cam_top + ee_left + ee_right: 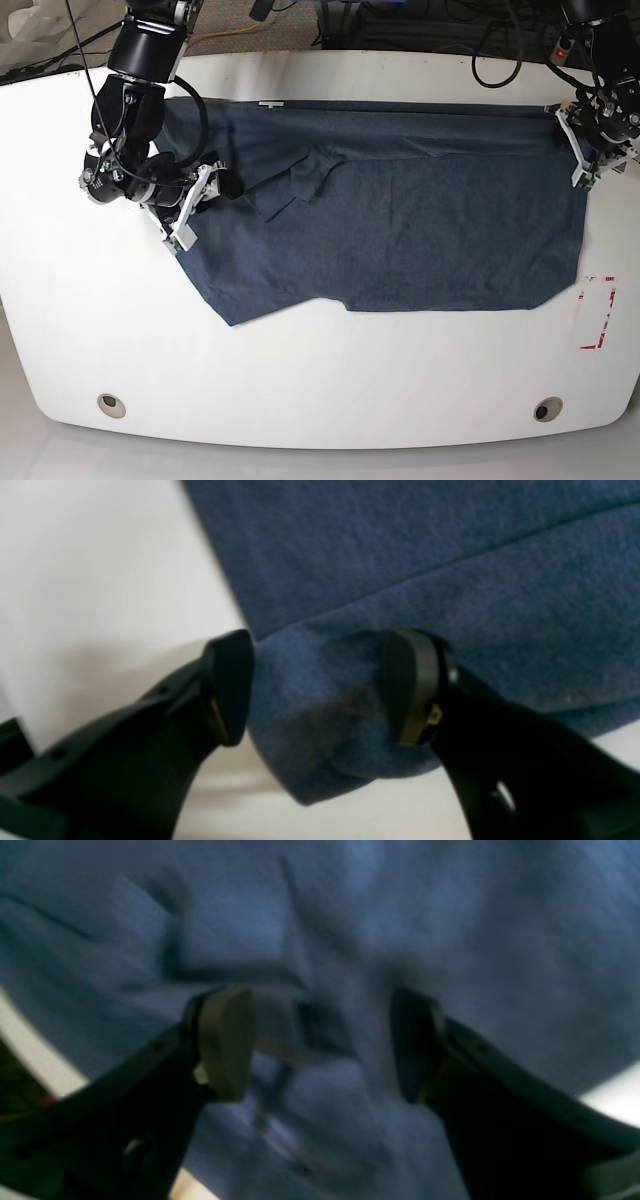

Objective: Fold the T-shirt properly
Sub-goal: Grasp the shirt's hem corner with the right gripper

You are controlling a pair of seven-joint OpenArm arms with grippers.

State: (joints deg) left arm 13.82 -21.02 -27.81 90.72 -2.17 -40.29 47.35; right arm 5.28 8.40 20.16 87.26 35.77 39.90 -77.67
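1. The left gripper (pixel 317 687) has its jaws standing apart with a rounded corner of the shirt (pixel 450 580) below them; the right pad (pixel 407 690) is above the cloth, the left pad (pixel 230 685) sits just beside its edge. The cloth is not pinched.
2. The right gripper (pixel 320 1045) also has its jaws spread, with rumpled blue cloth between and beneath them. The view is blurred, so a real grip cannot be confirmed.
3. In the base view, the left gripper (pixel 585 150) is at the shirt's right edge, near the far corner.
4. The right gripper (pixel 195 205) is at the shirt's left edge, where the cloth is bunched.
5. The shirt (pixel 400 220) lies spread wide across the far half of the white table (pixel 320 390), mostly flat, with a folded flap and wrinkles left of centre.
6. A small white tag (pixel 271 103) shows at the far edge of the shirt.
7. A red-marked rectangle (pixel 598 315) lies on the table just beside the shirt's near right corner.
8. 2 round holes (pixel 112 404) sit near the table's front edge.
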